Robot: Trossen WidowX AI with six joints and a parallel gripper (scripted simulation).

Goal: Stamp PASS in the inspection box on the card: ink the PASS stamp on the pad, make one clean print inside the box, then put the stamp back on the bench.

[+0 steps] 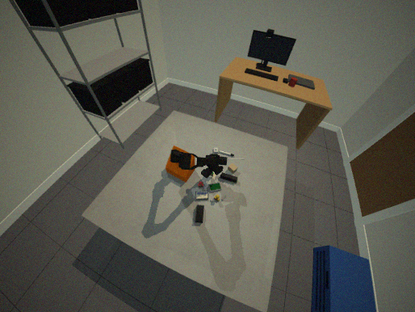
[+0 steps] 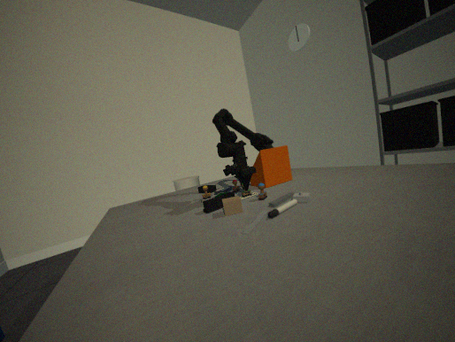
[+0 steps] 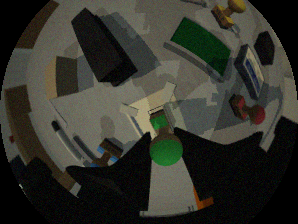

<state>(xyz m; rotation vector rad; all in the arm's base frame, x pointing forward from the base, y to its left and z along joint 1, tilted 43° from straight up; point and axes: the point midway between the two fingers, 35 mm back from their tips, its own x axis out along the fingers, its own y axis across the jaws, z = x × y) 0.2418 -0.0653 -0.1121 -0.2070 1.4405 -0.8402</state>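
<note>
Green-knobbed stamp [image 3: 166,152], presumably PASS: gripped by its handle in the claw [image 1: 211,174] [image 2: 246,188] [image 3: 161,132], over the card [image 3: 145,112]; judged light and rigid, the rounded knob slip-prone, the neck beneath the best hold.

In the top view, the base block [image 1: 182,170] [image 2: 276,166] sits near the surface's left edge. To its right, the marker [image 1: 226,153] [image 2: 285,206] lies toward the far edge. Before the marker come the cube [image 1: 232,168] [image 2: 233,205], flat pad [image 1: 215,187] [image 3: 202,45], framed tray [image 1: 202,196] [image 3: 250,71] and, nearest the near edge, the upright-ended bar [image 1: 199,214].
</note>
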